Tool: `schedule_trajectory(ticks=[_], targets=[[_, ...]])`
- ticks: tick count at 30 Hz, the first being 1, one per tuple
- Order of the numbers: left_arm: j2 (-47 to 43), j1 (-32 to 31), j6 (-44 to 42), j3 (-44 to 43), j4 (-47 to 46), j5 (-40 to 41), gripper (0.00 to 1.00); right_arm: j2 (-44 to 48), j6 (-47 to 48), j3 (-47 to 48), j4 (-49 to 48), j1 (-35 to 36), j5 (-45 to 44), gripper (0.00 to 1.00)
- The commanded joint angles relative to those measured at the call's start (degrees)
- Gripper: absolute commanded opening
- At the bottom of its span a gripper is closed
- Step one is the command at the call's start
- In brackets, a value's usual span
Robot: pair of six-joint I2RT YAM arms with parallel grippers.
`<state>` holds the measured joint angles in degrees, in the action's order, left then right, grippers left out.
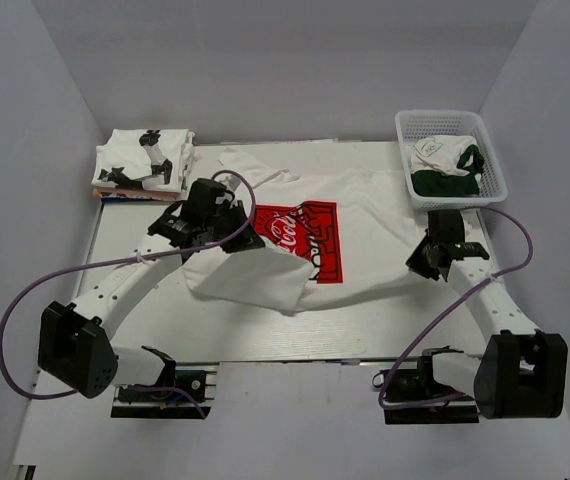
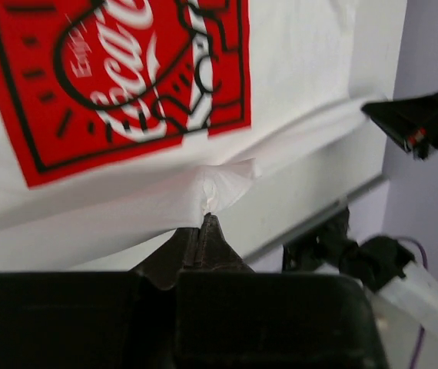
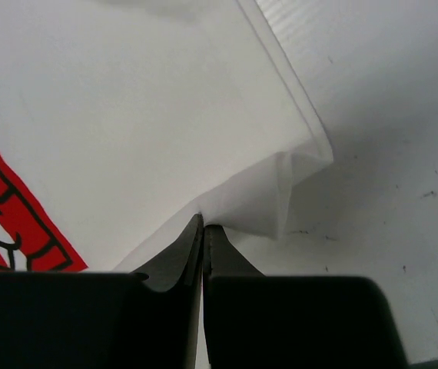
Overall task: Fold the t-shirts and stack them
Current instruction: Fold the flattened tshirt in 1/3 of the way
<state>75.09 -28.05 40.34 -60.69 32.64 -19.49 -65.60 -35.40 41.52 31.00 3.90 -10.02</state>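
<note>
Both sets of jaws are pinched on the white cotton t-shirt with the red rectangular logo (image 1: 365, 215), which lies across the counter (image 1: 365, 325). The left gripper (image 2: 207, 224) holds one edge raised, the right gripper (image 3: 204, 228) clamps the opposite corner, and the cloth spans between them.

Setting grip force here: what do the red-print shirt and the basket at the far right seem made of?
The red-print shirt looks like soft, matte white fabric, probably cotton knit: it drapes, creases and bunches into a peak where pinched. The basket looks like rigid white moulded plastic: even open mesh walls holding their shape; its sheen is too small to judge.
</note>
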Motion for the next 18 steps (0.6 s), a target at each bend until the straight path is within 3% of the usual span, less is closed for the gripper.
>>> schedule_trajectory(ticks=[1,5,18], targets=[[0.2,1.5,-3.3,-5.0,-4.4,13.1,0.0,-3.1,1.3,5.7,-5.1,0.1,-1.4,0.0],[3.1,2.6,-8.4,-10.7,-6.6,19.0,0.0,-7.9,1.6,11.5,-6.7,0.1,-1.3,0.0],[19.6,7.8,-19.6,-20.5,-18.5,27.5,0.0,-27.1,3.8,24.8,-8.9,-0.2,-7.8,0.0]])
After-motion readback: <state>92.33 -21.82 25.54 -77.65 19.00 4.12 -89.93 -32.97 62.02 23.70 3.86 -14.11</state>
